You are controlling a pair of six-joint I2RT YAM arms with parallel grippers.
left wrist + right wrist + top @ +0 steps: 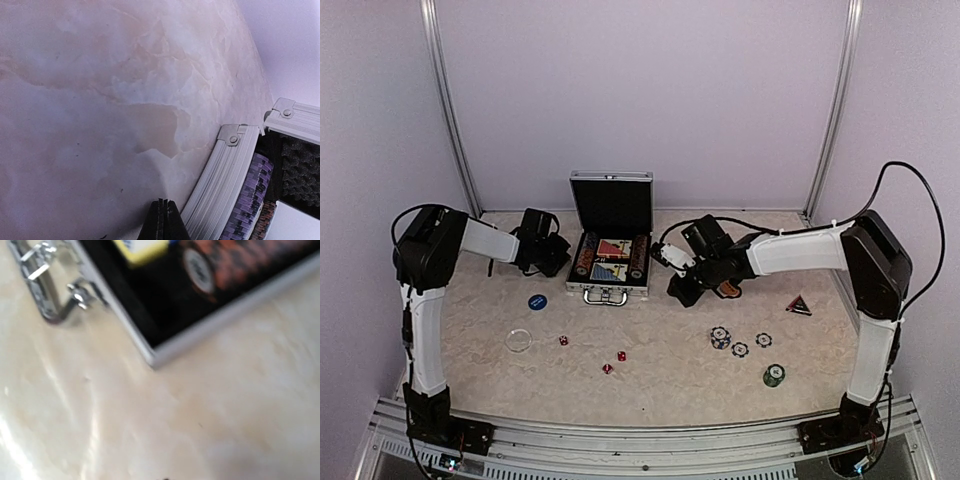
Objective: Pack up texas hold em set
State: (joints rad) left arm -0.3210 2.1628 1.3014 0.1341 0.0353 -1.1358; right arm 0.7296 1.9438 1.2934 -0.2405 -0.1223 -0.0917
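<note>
blurred case (pixel 150 310), metal handle (pixel 42 290), marbled table (pixel 175 425)

Silver ribbed case (pixel 608 286) sits open at the back-middle of the table. Its lid (pixel 611 203) stands upright with the black lining showing, and the handle (pixel 605 296) faces the near edge. Inside, two card decks (pixel 609 258) lie one behind the other down the centre, with a left chip row (pixel 584 257) on edge along one wall and a right chip row (pixel 638 258) along the other. Out on the table, a blue disc (pixel 537 300) lies off the case's front-left corner, with a clear disc (pixel 519 340) nearer the front edge. Three red dice (pixel 607 368) are scattered in front of the case, two close together and the third apart to the left. To the right, three striped chips (pixel 740 349) lie flat in a loose cluster, a short stack of dark green chips (pixel 774 375) just in front of them.
</note>
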